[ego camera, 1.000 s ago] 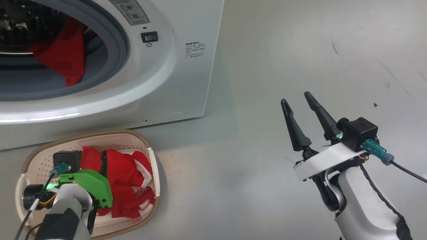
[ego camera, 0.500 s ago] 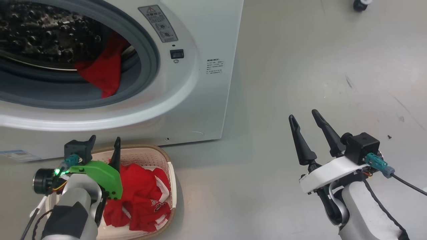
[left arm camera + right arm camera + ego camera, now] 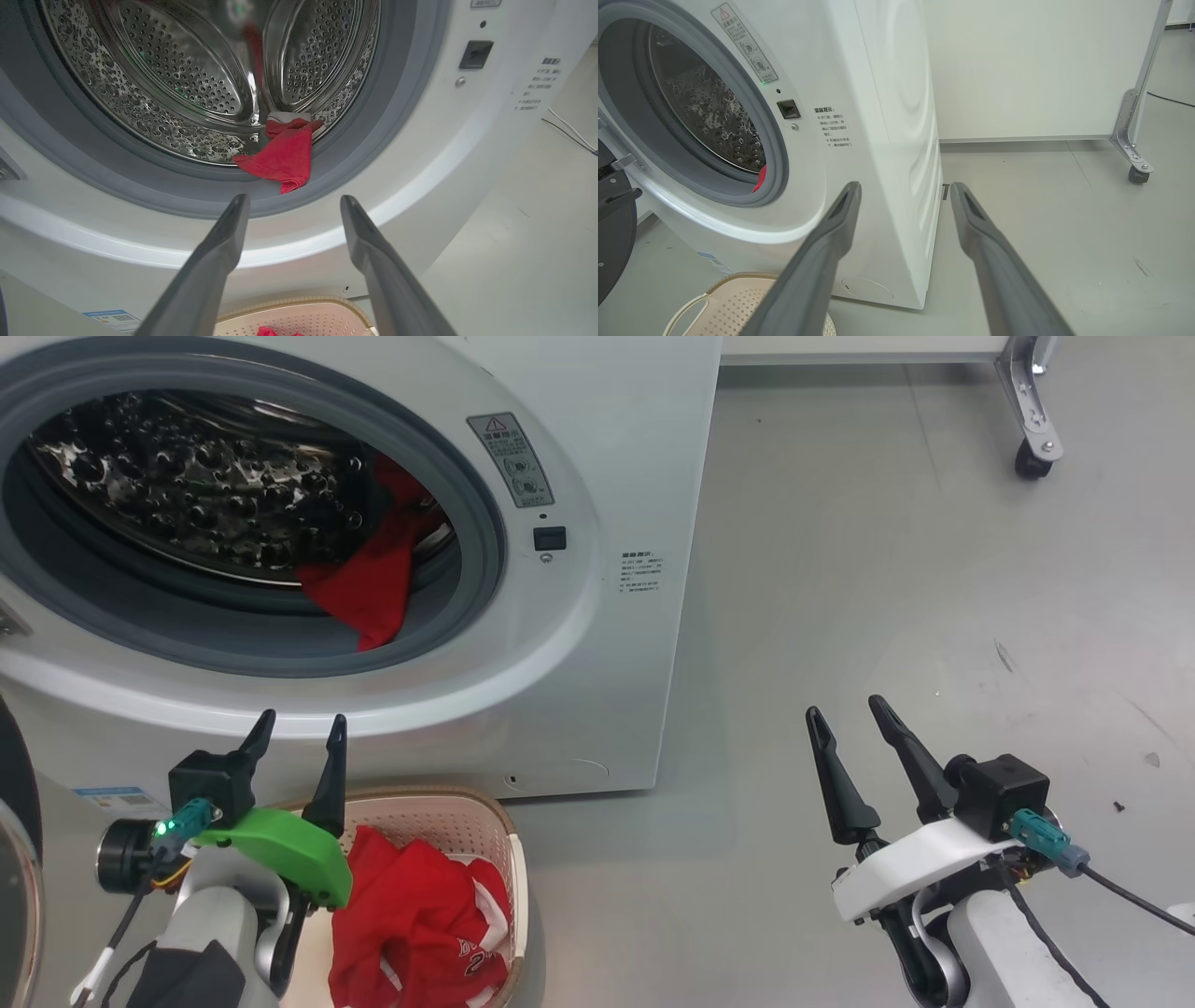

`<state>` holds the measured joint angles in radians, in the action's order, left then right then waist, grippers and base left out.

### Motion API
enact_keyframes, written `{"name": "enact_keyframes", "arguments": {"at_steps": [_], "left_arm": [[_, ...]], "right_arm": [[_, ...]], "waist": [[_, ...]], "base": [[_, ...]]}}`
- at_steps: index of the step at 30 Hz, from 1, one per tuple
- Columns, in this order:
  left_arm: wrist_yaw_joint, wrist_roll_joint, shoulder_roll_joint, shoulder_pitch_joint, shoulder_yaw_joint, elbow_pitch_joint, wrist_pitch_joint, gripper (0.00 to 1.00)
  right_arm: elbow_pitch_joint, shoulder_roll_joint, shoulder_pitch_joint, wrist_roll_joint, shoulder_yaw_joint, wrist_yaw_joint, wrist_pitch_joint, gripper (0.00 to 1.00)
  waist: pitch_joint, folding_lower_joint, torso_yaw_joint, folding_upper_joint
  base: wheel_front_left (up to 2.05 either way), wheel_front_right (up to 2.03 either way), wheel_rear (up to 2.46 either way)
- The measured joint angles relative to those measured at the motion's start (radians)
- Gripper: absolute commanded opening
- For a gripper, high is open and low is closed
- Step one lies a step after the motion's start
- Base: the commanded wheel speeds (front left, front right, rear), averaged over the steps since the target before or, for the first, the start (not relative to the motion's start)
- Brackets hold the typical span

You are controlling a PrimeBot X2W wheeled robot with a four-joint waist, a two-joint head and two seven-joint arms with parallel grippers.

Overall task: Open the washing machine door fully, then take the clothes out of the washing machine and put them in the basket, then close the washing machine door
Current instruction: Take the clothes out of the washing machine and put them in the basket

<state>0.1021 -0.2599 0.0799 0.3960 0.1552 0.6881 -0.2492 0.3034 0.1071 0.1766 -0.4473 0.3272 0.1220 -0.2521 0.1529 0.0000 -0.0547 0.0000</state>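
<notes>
The white washing machine point(image 3: 607, 653) stands open, and its black-rimmed door point(image 3: 612, 224) is swung out at the left. One of the red clothes point(image 3: 369, 588) hangs over the grey seal at the lower right of the drum mouth, also seen from the left wrist point(image 3: 285, 156). More red clothes point(image 3: 420, 924) lie in the cream basket point(image 3: 467, 807) on the floor in front of the machine. My left gripper point(image 3: 303, 719) is open and empty above the basket's back rim, pointing at the drum. My right gripper point(image 3: 846, 707) is open and empty over bare floor to the right.
A metal frame leg with a caster point(image 3: 1032, 457) stands at the far right, below a white wall panel point(image 3: 1017, 70). Grey floor point(image 3: 887, 569) stretches to the right of the machine.
The head camera has tilted up, showing more of the drum. My left gripper has risen out of the basket, leaving the red clothes there. The right arm has barely moved.
</notes>
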Motion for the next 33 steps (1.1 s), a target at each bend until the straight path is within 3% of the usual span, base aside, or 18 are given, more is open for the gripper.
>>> {"name": "enact_keyframes", "arguments": {"at_steps": [16, 33], "left_arm": [[-0.020, -0.003, -0.007, -0.141, -0.060, -0.216, 0.000, 1.00], [-0.035, 0.005, -0.020, -0.219, -0.066, -0.337, 0.000, 1.00]], "right_arm": [[-0.018, -0.003, -0.038, 0.000, -0.019, 0.000, 0.000, 1.00], [-0.031, -0.006, -0.045, 0.000, -0.030, 0.000, 0.000, 1.00]], "waist": [[-0.047, 0.0000, 0.000, 0.0000], [-0.043, 0.0000, -0.006, 0.0000]], "base": [[0.00, 0.00, 0.00], [0.00, 0.00, 0.00]]}}
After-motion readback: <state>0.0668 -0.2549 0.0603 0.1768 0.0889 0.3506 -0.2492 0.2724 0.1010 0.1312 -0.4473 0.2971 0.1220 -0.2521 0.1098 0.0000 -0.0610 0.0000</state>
